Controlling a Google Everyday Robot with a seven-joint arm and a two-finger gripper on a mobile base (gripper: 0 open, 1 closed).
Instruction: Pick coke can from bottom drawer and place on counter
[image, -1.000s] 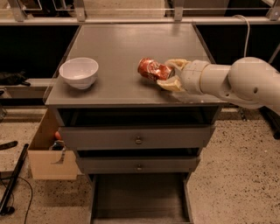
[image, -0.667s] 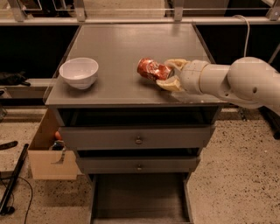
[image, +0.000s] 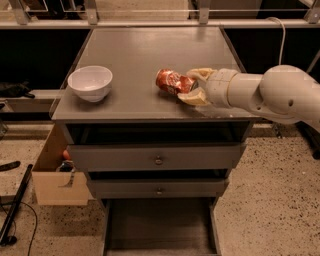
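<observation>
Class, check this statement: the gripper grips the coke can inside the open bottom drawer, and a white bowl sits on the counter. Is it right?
Not quite. The coke can lies on its side on the counter, right of the white bowl, with the gripper opening around it there. The bottom drawer is open but holds no can. The camera view shows this.

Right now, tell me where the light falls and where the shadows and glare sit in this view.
Camera view: soft sheen across the far counter; the white bowl casts a faint shadow; the bottom drawer lies dim; the claw, at the counter's right, opens around the coke can, both well lit.
</observation>
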